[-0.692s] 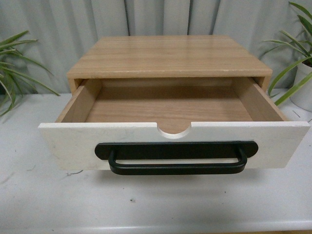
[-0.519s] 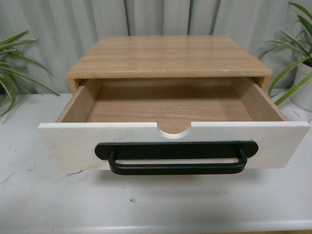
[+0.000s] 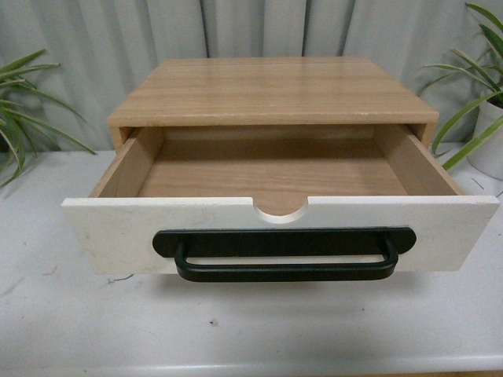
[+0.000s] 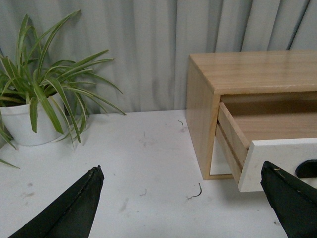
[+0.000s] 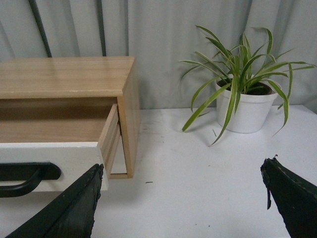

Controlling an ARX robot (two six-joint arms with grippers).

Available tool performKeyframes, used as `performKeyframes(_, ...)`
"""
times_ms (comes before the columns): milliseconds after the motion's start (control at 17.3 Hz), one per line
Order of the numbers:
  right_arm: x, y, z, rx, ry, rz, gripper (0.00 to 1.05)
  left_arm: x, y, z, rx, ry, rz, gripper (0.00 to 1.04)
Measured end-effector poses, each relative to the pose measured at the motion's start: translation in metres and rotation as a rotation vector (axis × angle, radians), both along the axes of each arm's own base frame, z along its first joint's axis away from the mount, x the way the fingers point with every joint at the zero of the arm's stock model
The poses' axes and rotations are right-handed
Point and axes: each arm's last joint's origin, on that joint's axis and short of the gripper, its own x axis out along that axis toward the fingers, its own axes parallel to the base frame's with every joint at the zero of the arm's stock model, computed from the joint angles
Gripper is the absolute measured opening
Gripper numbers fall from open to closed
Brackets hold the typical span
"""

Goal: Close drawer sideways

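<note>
The drawer [image 3: 118, 232] has a white front panel, a long black bar handle [image 3: 284, 255] and a semicircular notch in its top edge. It stands pulled far out of a light wood cabinet [image 3: 271, 90], and its wooden inside is empty. Neither arm shows in the front view. My left gripper [image 4: 183, 198] is open and empty over the white table to the left of the drawer [image 4: 277, 158]. My right gripper [image 5: 183, 198] is open and empty over the table to the right of the drawer [image 5: 49, 156].
A potted spider plant [image 4: 34, 99] stands on the table left of the cabinet, another [image 5: 242, 94] on the right. A grey curtain [image 3: 102, 47] hangs behind. The white table [image 3: 251, 330] runs in front of the drawer.
</note>
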Motion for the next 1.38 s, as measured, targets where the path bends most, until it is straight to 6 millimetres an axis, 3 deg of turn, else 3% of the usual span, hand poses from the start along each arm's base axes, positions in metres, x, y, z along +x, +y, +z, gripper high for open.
performKeyframes(58,0.000,0.000,0.000,0.000,0.000,0.000,0.98,0.000,0.000,-0.002,-0.021,0.048,0.018,0.98)
performKeyframes(115,0.000,-0.001,-0.002,0.046,0.065,-0.004,0.98,0.000,-0.002,-0.001,-0.080,0.232,0.100,0.98)
performKeyframes(173,0.004,-0.002,-0.002,0.123,0.132,-0.005,0.98,0.002,-0.003,0.001,-0.128,0.305,0.144,0.98)
performKeyframes(346,0.021,-0.007,0.018,0.262,0.094,-0.044,0.98,0.012,-0.002,0.012,-0.217,0.254,0.198,0.98)
performKeyframes(519,0.072,-0.003,0.066,0.156,-0.007,0.030,0.98,0.049,-0.005,0.039,-0.142,0.198,0.130,0.98)
performKeyframes(577,0.086,0.000,0.072,0.111,-0.008,0.034,0.98,0.064,-0.006,0.047,-0.091,0.200,0.094,0.98)
performKeyframes(750,0.146,0.019,0.090,-0.252,0.065,0.134,0.98,0.111,-0.030,0.072,0.233,0.252,-0.159,0.98)
performKeyframes(865,0.170,0.035,0.098,-0.607,0.095,0.237,0.98,0.129,-0.040,0.086,0.487,0.288,-0.303,0.98)
performKeyframes(1096,0.174,0.056,0.119,-1.163,0.033,0.465,0.98,0.127,-0.057,0.099,0.953,0.291,-0.554,0.98)
performKeyframes(1385,0.166,0.060,0.098,-1.468,0.178,0.719,0.98,0.127,-0.071,0.081,1.217,0.349,-0.709,0.98)
